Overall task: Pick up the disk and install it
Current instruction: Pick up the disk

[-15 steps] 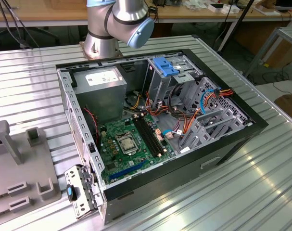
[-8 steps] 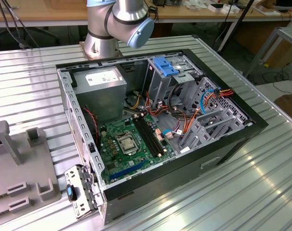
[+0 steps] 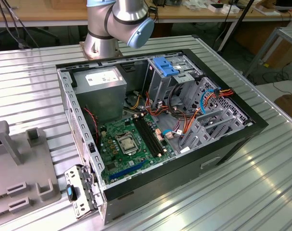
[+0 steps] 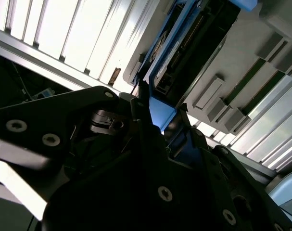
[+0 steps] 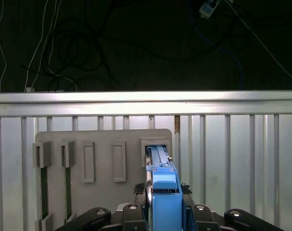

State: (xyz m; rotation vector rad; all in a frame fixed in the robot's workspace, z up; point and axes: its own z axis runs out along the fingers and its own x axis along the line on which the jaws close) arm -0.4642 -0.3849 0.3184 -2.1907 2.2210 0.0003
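Here, gripper (image 5: 164,190) clamped on disk (image 5: 161,162), upright in grey holder (image 5: 102,139)

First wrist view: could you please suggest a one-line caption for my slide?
Gripper at the blue-railed disk, which stands on edge in a slot of the grey holder on the ribbed metal table.

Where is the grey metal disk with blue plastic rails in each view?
First wrist view: the disk stands in a slot of the grey slotted holder.
Second wrist view: the disk, edge-on, in that holder.
Exterior view: that holder, the shared landmark, at the exterior view's left edge.
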